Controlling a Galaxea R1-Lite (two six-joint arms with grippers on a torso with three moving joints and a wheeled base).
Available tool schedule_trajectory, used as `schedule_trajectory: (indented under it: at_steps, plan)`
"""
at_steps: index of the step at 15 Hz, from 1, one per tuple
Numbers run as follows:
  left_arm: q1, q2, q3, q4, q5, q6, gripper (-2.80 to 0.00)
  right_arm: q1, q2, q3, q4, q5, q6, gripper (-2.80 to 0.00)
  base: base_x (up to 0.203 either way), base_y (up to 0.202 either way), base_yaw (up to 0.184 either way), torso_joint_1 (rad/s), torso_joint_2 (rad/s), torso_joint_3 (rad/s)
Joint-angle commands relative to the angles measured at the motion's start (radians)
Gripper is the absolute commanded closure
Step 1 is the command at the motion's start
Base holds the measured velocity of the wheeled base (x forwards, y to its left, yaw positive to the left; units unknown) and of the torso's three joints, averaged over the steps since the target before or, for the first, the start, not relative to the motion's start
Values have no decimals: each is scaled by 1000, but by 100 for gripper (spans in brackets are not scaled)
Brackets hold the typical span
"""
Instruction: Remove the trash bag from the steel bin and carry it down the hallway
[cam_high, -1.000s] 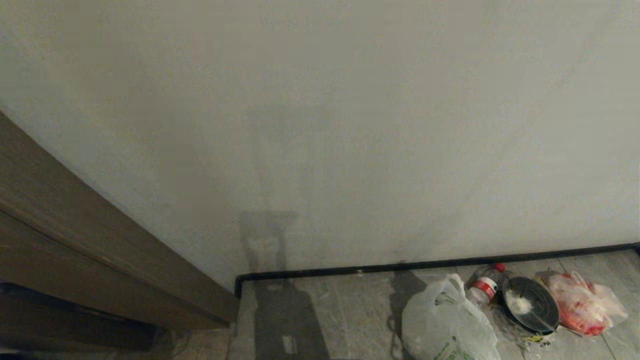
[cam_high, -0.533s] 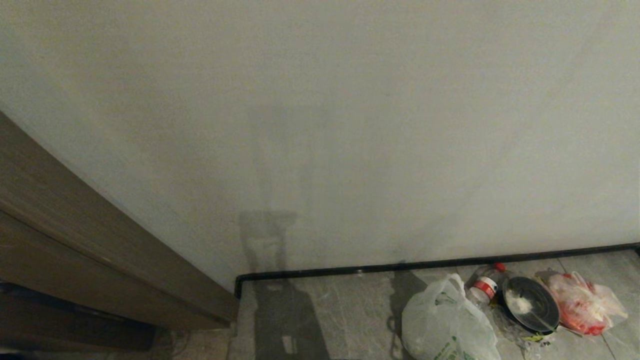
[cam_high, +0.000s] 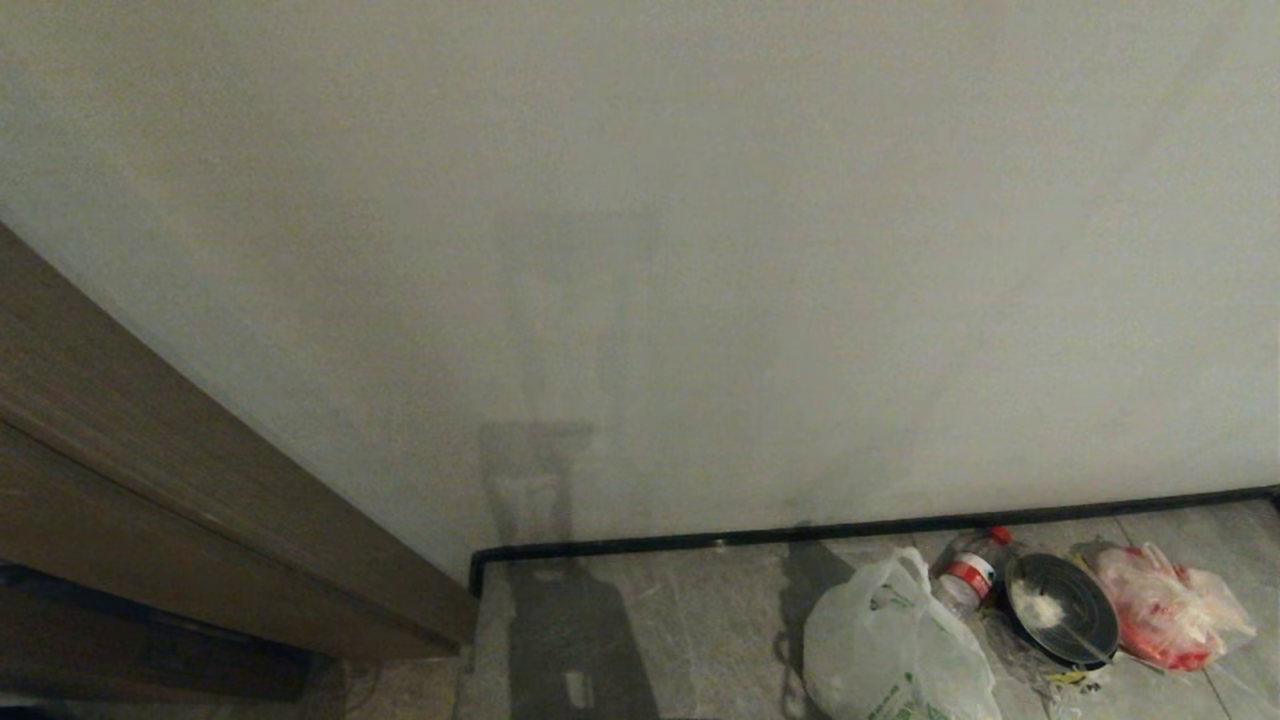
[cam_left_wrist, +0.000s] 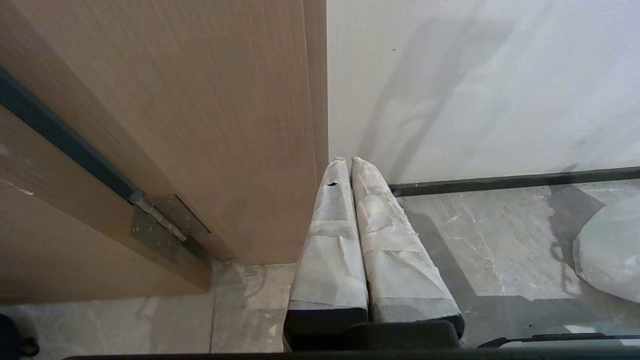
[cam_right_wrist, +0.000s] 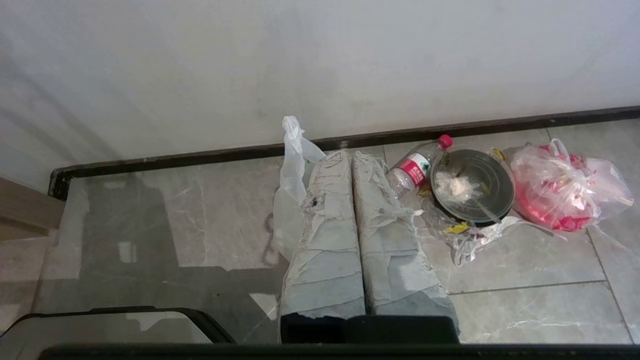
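Grey marble-look floor (cam_high: 680, 620) meets an off-white wall (cam_high: 700, 250) — I see the trash bag (cam_high: 890, 650) lying there, both grippers' fingers (cam_right_wrist: 320, 240) pressed together, empty.

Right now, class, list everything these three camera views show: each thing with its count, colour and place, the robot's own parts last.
trash bag: one, translucent white with green print, on the floor near the wall
bottle: one, clear with red cap and label, lying beside the bag
round container: one, black, between bottle and red bag
red bag: one, red and white, farthest right
baseboard: one, black, along the wall
door frame: one, brown, left
floor: grey tiles
left gripper: shut, empty, by the door frame
right gripper: shut, above the trash bag
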Motion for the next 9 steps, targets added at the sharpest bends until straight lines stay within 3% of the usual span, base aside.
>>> schedule_trajectory:
  at_steps: [1,9]
  plan:
    - [0,0,0,0,1,0,0,-1,0,0,1,0,0,0,0,0,0,0,0,0]
    - [0,0,0,0,0,1,0,0,0,0,1,0,0,0,0,0,0,0,0,0]
